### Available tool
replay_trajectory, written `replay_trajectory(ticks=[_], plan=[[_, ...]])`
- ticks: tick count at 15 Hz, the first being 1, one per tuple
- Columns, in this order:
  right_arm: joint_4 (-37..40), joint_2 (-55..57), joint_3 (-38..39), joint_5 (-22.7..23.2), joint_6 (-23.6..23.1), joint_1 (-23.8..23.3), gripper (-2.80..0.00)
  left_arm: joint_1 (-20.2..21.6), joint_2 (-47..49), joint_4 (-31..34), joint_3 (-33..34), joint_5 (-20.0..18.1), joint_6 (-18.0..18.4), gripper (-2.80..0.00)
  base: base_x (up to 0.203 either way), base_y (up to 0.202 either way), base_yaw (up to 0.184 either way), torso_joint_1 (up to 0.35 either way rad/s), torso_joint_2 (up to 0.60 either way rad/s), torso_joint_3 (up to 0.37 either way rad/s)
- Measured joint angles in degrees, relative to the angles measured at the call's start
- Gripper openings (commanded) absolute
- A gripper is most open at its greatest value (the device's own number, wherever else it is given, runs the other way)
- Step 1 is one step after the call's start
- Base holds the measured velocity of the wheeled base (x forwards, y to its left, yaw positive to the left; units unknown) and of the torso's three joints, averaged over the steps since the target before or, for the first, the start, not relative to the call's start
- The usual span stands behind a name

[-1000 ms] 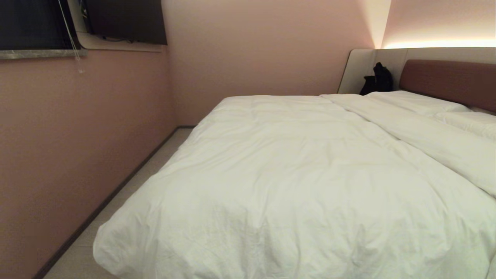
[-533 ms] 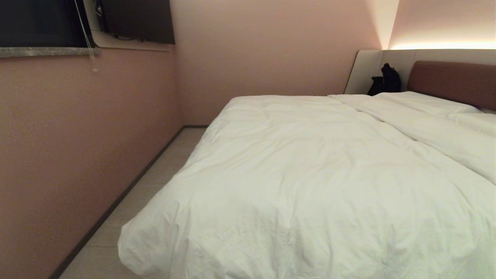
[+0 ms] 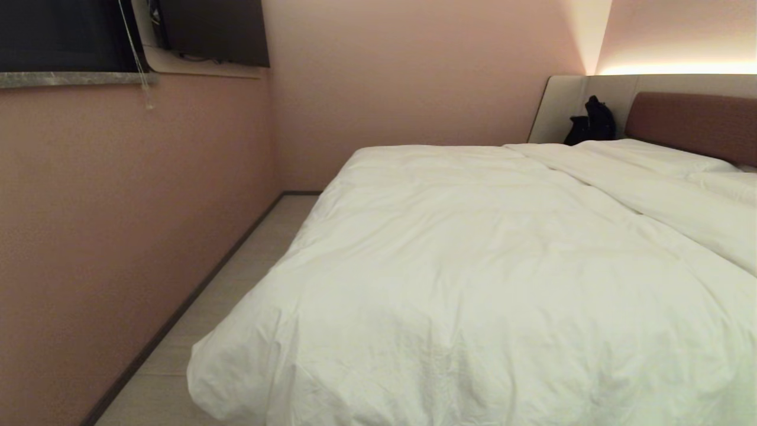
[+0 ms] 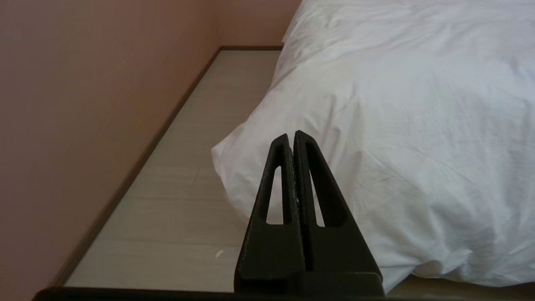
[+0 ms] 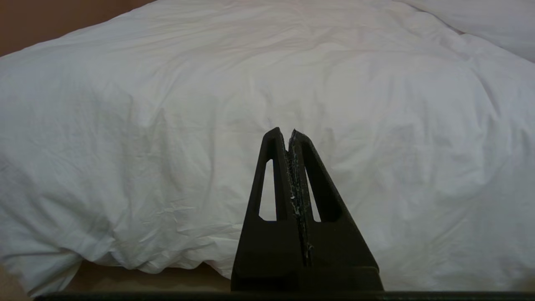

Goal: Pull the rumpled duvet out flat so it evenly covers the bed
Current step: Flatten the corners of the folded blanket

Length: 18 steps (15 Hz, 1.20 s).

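Observation:
A thick white duvet [image 3: 473, 266] lies spread over the bed, whose brown headboard [image 3: 692, 121] shows at the far right. Its near corner [image 3: 219, 384] bulges over the bed's foot and hangs toward the floor. A folded-over band runs along the duvet's top by the pillows [image 3: 650, 155]. Neither arm is in the head view. My left gripper [image 4: 292, 136] is shut and empty, held clear of the duvet's [image 4: 397, 125] hanging corner. My right gripper [image 5: 286, 133] is also shut and empty, facing the duvet's [image 5: 250, 83] draped foot edge.
A pink wall [image 3: 118, 236] runs along the bed's left side, leaving a narrow strip of pale floor [image 3: 236, 284]. A black bag [image 3: 591, 121] sits beside the headboard. A dark window [image 3: 59, 35] and a wall screen [image 3: 213, 29] hang at upper left.
The whole head view has shifted: the bed and walls slid to the right in the picture, so the camera moved. The duvet lies as before.

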Motion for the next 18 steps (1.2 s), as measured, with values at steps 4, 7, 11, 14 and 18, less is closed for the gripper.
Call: replay_trajectory(ticks=[4, 7, 11, 14, 18], plan=[[0.0, 0.0, 0.0, 0.0, 0.0, 0.0, -2.80, -0.1, 0.0, 0.0, 0.0, 0.0, 0.0, -2.80, 0.001, 0.180, -0.002, 0.003, 0.00, 0.002], [0.0, 0.0, 0.0, 0.0, 0.0, 0.0, -2.80, -0.1, 0.0, 0.1, 0.0, 0.0, 0.1, -2.80, 0.000, 0.193, -0.001, 0.001, 0.00, 0.002], [0.0, 0.0, 0.0, 0.0, 0.0, 0.0, -2.80, -0.1, 0.0, 0.0, 0.0, 0.0, 0.1, -2.80, 0.000, 0.187, -0.001, 0.002, 0.00, 0.003], [0.0, 0.0, 0.0, 0.0, -0.1, 0.0, -2.80, -0.1, 0.0, 0.0, 0.0, 0.0, 0.1, -2.80, 0.000, 0.039, -0.004, 0.000, 0.00, 0.000], [0.0, 0.0, 0.0, 0.1, 0.0, 0.0, -2.80, -0.1, 0.0, 0.1, 0.0, 0.0, 0.1, -2.80, 0.000, 0.000, 0.000, 0.000, 0.00, 0.000]])
